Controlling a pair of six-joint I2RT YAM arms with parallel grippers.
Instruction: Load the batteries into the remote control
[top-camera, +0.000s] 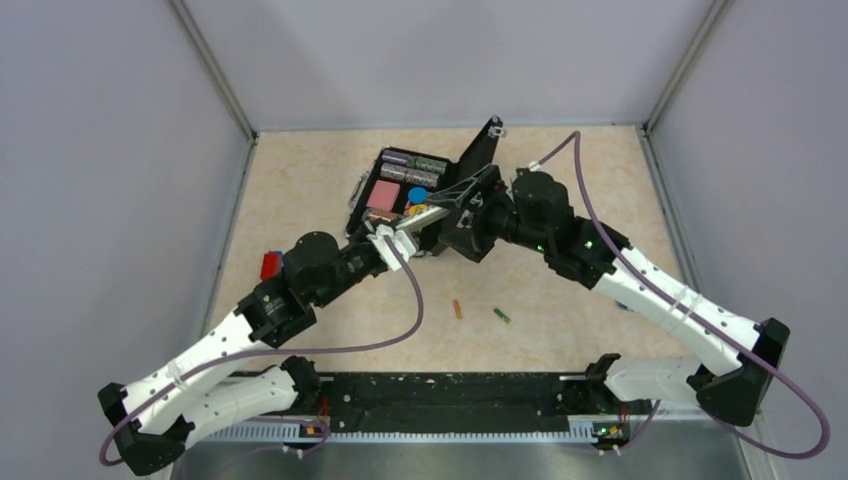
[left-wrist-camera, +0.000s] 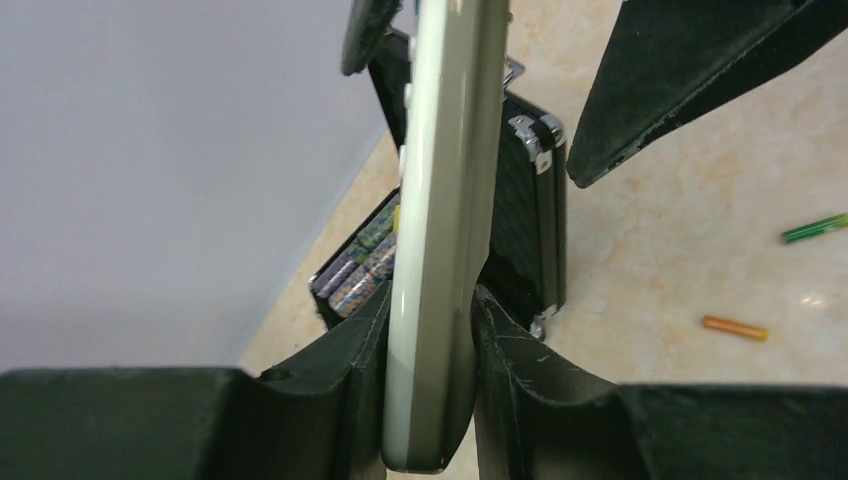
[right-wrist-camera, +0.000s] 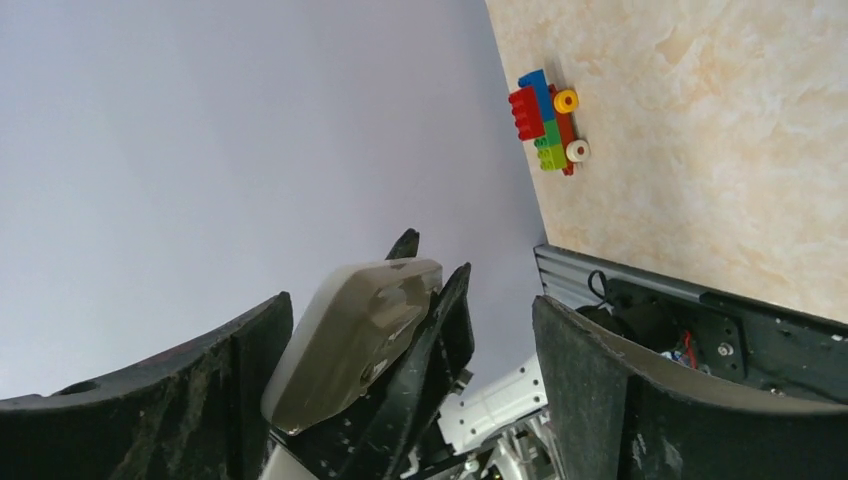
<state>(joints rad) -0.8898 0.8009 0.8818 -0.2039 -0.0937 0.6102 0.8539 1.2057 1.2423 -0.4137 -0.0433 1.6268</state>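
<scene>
Left end effector (left-wrist-camera: 430, 320) is closed tight on the slim white rectangular plastic remote control with a grey back (left-wrist-camera: 445, 200). It is clamped edge-on at one end, with a finger (left-wrist-camera: 345, 380) pressed on each broad face. The rest of the remote control sticks out beyond the fingertips.

Landmark is the open black hinged case (top-camera: 470, 170). The remote control (top-camera: 422, 214) is held in the air over the case's near edge, off the beige marble-pattern bench (top-camera: 560, 290).

Right end effector (right-wrist-camera: 410, 300) is spread wide and grips nothing. The free end of the remote control (right-wrist-camera: 350, 330) sits between its fingers, much closer to one finger (right-wrist-camera: 200, 390). I can't tell whether it touches that finger. The other finger (right-wrist-camera: 650, 400) is well apart from it.

Both batteries lie flat on the bench, on the near side of the case and well apart from it. The thin orange-brown cylinder battery (top-camera: 458, 309) and the thin green cylinder battery (top-camera: 501, 314) are near each other, not touching, and neither end effector holds them.

Striped poker-chip rolls (left-wrist-camera: 360, 265) sit inside the case. The small multicoloured plastic block toy (right-wrist-camera: 545, 120) sits on the bench, near-left of the case.
</scene>
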